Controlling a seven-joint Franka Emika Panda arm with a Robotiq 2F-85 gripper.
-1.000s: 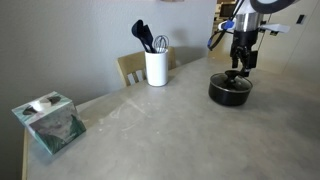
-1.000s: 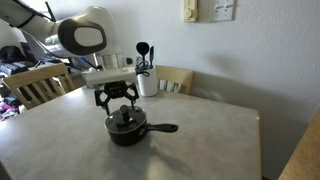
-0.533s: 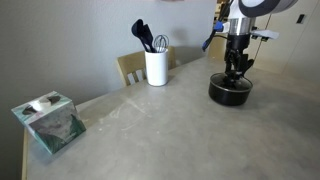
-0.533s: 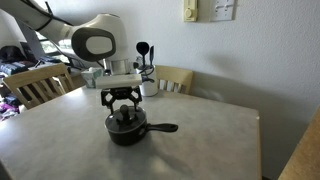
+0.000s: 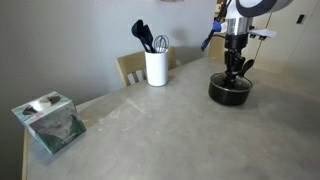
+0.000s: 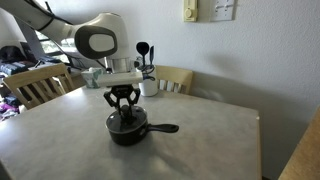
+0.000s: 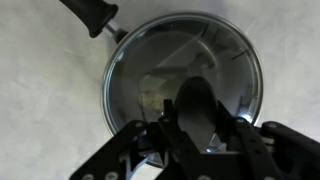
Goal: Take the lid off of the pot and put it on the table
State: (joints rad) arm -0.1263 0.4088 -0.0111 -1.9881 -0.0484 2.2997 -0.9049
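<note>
Clear glass lid [image 7: 150, 70] still sits on the small black pot [image 6: 128, 133]; the gripper [image 6: 123, 111] is closing around its knob.

Wrist view: lid [image 7: 150, 60] knob visible between gripper [image 7: 196, 105] fingers; grip on knob indiscernible. Handle of pot [image 7: 92, 12] cut by top edge. Gripper base cropped below.

Exterior views share pot [image 5: 230, 93]; wrist looks down.

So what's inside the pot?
The glass lid covers the pot. Through it, the wrist view shows only a dark bottom and reflections, no food I can make out. The knob hides the middle.
</note>
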